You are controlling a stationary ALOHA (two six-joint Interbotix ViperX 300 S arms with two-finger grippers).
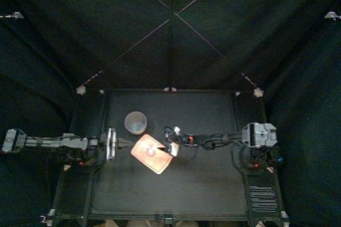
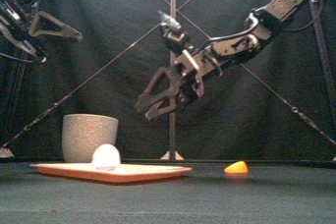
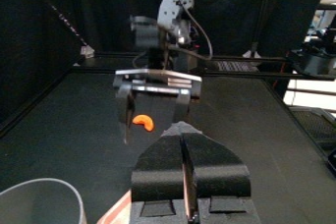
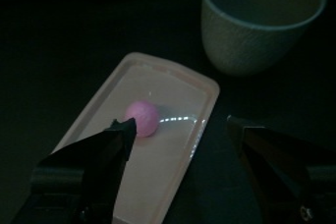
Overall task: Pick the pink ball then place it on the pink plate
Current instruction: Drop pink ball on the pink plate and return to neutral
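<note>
The pink ball (image 4: 144, 118) lies on the pink plate (image 4: 105, 149), a flat tray on the table's middle left (image 1: 150, 155). In the front view the ball (image 2: 105, 156) looks pale and rests on the tray (image 2: 144, 173). My right gripper (image 2: 155, 105) hangs open above the tray with nothing between its jaws, and the ball is at the left finger's tip in the right wrist view (image 4: 180, 125). My left gripper (image 3: 188, 169) rests shut and empty at the table's left (image 1: 110, 141).
A tall grey speckled cup (image 2: 89, 138) stands just behind the tray (image 1: 138, 121). A small orange toy (image 2: 237, 168) lies on the table to the right of the tray, also in the left wrist view (image 3: 140, 122).
</note>
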